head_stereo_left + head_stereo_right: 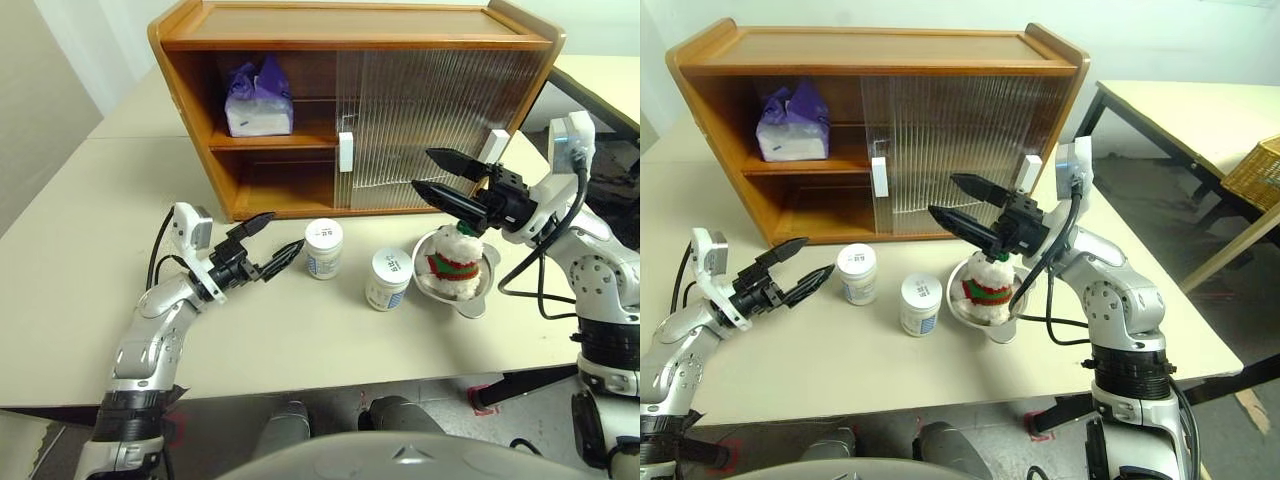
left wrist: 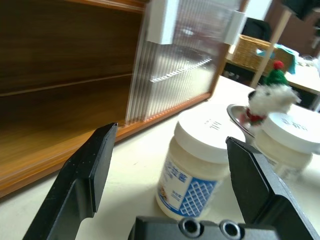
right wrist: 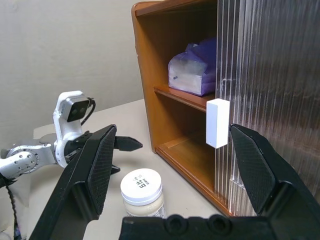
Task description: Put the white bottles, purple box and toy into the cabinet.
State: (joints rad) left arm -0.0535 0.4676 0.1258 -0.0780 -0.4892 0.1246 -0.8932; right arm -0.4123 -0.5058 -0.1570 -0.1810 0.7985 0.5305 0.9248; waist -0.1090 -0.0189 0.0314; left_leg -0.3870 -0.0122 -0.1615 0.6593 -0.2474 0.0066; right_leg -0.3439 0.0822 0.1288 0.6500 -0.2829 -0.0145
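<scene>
So: box (image 1: 259, 100) shelved in cabinet (image 1: 190, 95), upper left of frame.
Both bottles (image 1: 323, 248) (image 1: 388, 278) and toy (image 1: 457, 257) (in a bowl (image 1: 484, 290)) centre frame; left gripper (image 1: 268, 246) and right gripper (image 1: 438, 174) spread, empty.

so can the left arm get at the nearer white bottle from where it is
Probably yes. The left gripper has its jaws open and points at the white bottle, which stands upright just ahead on the table with nothing between them. The second bottle stands apart from it.
</scene>
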